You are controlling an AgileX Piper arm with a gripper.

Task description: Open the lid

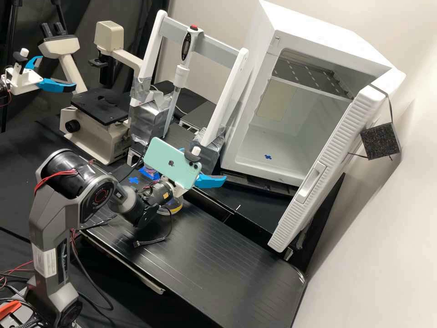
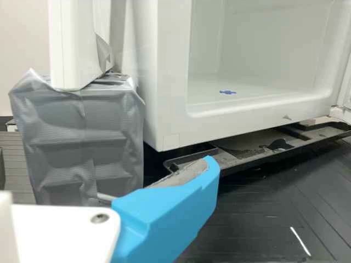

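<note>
From my station I see the gripper near the middle of the high view, its blue fingers standing apart. Just below it in the frame sits a clear round dish, partly hidden by the arm; I can't make out its lid separately. The white cabinet fills much of the upper right, door swung open. A microscope stands at upper left.
</note>
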